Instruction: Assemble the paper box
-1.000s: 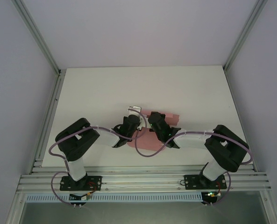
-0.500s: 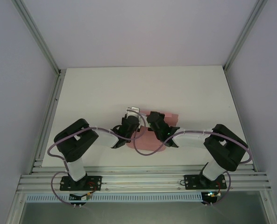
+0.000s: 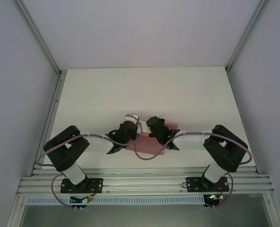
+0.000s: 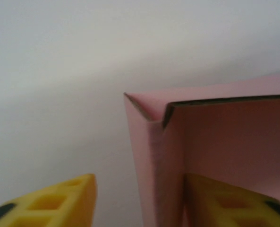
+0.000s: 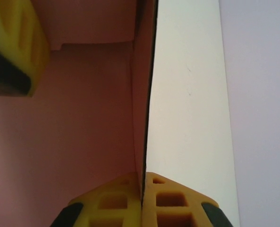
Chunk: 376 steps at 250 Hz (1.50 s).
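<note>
I read the left claw (image 4: 139,178) as released. Its yellow fingertips (image 4: 59,201) stand apart, astride one upright wall of the small pink box of thin folded card (image 4: 234,137). The outer finger hangs over the flat white tabletop (image 4: 59,94) with a clear gap to the wall. The inner finger is down inside the pink box, close against the wall's inner face, though I cannot tell whether it touches. Just ahead of this claw the wall meets a second wall at a corner, where a dark cut edge shows along the top of the card.

The right claw (image 5: 143,182) is clenched on the pink box. Its two yellow pads (image 5: 170,198) are pressed together with a thin standing wall caught edge-on between them. On one side of that grip lies the pink inside of the box. On the other side is bare white tabletop, running out to a pale grey side panel (image 5: 258,94). Ahead of this claw, inside the box, a yellow and black finger (image 5: 14,42) of the left claw reaches in.

From overhead, the two claws sit close together, tips nearly meeting. The pink box lies beneath and between them, resting on the tabletop. Pink card shows just nearside of both claws and again beyond the right claw, nearer the arm bases than the table's far edge.
</note>
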{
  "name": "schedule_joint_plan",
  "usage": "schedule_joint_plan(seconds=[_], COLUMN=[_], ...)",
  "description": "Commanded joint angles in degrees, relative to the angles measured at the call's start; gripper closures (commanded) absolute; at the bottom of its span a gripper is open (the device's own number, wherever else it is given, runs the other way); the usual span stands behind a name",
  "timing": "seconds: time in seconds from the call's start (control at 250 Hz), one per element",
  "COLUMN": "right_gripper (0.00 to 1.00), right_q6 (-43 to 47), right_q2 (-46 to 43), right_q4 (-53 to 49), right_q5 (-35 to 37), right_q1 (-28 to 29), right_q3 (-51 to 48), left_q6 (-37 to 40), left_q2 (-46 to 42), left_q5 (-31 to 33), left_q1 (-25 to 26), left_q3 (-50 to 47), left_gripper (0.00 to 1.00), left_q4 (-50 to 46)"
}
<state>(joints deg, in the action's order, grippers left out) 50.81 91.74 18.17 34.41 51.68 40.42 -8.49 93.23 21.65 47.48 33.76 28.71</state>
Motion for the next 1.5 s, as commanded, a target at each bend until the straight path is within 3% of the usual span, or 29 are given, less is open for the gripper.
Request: schedule_joint_plan(seconds=[0.0,0.068,0.288,0.311,0.383,0.543,0.643,0.695,0.843,0.91,0.986,1.046,1.21,1.497], right_gripper=[1.0,1.0,0.99,0.95,0.68,0.41,0.18,0.0,0.0,0.0,0.0,0.01,0.13,0.19], right_q6=[1.9,2.4,1.0,0.3,-4.1,-16.2,-26.5,-31.0,-46.2,-50.8,-52.3,-52.3,-51.0,-49.3], right_q2=[-0.5,-1.5,-4.4,-4.7,-6.3,-13.3,-21.5,-25.5,-30.5,-28.5,-24.9,-20.9,-11.9,-2.0], right_q4=[-4.0,-3.9,-5.9,-6.5,-11.0,-18.8,-27.7,-33.1,-44.0,-50.7,-54.4,-56.7,-59.8,-57.5], right_q5=[0.3,0.7,1.9,1.9,1.1,-1.9,-7.5,-12.2,-20.2,-30.9,-39.7,-44.0,-54.7,-56.4], right_q1=[0.2,0.2,1.1,1.3,1.3,0.8,-0.9,-2.9,-12.8,-19.6,-22.7,-23.1,-23.2,-23.2], right_q3=[-1.5,-0.8,1.9,2.3,4.1,7.5,11.4,13.6,20.5,24.5,26.6,28.5,32.5,33.6], left_q6=[0.4,0.5,0.4,0.4,1.2,6.8,10.1,11.3,12.7,13.9,15.9,16.6,16.3,17.8], left_q2=[-3.8,-3.9,-0.6,-0.3,0.4,2.9,5.4,6.0,6.3,7.0,9.0,10.7,11.8,15.2], left_q5=[0.2,1.3,7.7,8.7,10.3,7.9,5.7,3.2,-4.3,-8.2,-10.8,-11.7,-14.8,-12.1], left_q1=[-0.1,-0.1,-0.1,-0.1,-0.1,-0.1,-0.2,-0.2,-0.3,-0.3,-0.2,-0.2,-0.2,-0.3], left_q3=[-0.1,0.1,4.0,4.3,4.3,-0.4,-2.1,-3.1,-4.3,-5.2,-6.5,-7.1,-6.2,-4.0], left_gripper=[0.74,1.0,1.0,1.0,1.0,1.0,1.0,1.0,1.0,1.0,1.0,1.0,1.0,1.0], left_q4=[-1.0,-0.4,0.2,0.7,3.5,18.3,26.1,29.7,35.0,38.2,44.1,47.8,47.1,47.3])
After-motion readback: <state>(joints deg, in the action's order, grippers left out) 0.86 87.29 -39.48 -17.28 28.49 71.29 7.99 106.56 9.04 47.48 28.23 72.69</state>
